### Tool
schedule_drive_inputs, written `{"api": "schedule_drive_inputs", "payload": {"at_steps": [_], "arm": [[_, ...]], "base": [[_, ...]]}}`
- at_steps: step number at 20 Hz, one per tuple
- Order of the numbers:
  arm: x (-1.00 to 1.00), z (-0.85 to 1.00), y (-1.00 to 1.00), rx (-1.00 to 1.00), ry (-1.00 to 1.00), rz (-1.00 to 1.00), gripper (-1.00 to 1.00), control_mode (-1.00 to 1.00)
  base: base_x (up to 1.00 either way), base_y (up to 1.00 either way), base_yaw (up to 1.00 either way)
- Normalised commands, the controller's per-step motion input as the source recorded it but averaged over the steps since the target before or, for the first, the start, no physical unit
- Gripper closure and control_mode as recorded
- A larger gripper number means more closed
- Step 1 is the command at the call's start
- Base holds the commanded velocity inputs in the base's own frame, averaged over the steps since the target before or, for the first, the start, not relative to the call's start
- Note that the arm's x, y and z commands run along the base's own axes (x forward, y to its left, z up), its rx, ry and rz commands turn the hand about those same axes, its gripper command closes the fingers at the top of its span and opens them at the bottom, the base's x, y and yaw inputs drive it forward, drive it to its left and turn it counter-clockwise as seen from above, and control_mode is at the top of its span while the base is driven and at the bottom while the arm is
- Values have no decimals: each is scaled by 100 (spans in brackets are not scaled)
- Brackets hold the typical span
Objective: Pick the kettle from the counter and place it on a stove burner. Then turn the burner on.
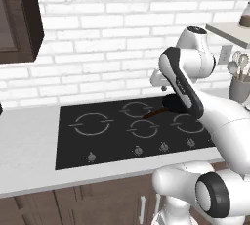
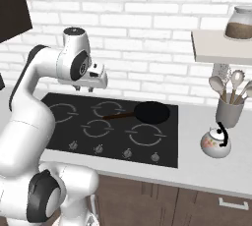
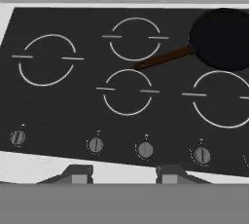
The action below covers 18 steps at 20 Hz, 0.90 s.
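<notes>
The gripper [image 3: 119,172], fingers apart and empty above the cooktop knobs [image 3: 145,150], is far from the kettle [image 2: 215,143], a glossy, likely slippery, rigid pot best taken by its dark handle.

Below the gripper [image 2: 84,88] the black glass cooktop [image 3: 92,108] lies bare, and open air is seen between the fingertips and the glass. To its right, a black frying pan [image 2: 153,112] is set on a rear ring, its brown handle [image 2: 119,116] reaching back toward the gripper. Farther right, beyond the cooktop's edge, the kettle [image 2: 216,143] is stood on the counter [image 2: 197,168], just in front of a grey utensil cup [image 2: 230,111]; a wall shelf [image 2: 219,46] is hung above both.
</notes>
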Motion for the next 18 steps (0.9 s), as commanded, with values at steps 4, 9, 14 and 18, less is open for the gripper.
{"api": "schedule_drive_inputs", "payload": {"at_steps": [4, 9, 14, 18], "arm": [[-28, 19, -48, 0, -4, -6, -100, -100], [-67, 17, -100, -3, -14, -14, -100, -100], [-96, 0, -100, -5, -16, 0, -100, -100], [-97, 0, -100, -6, -14, 0, -100, -100]], "base": [[0, 0, 0], [0, 0, 0], [0, 0, 0], [0, 0, 0]]}}
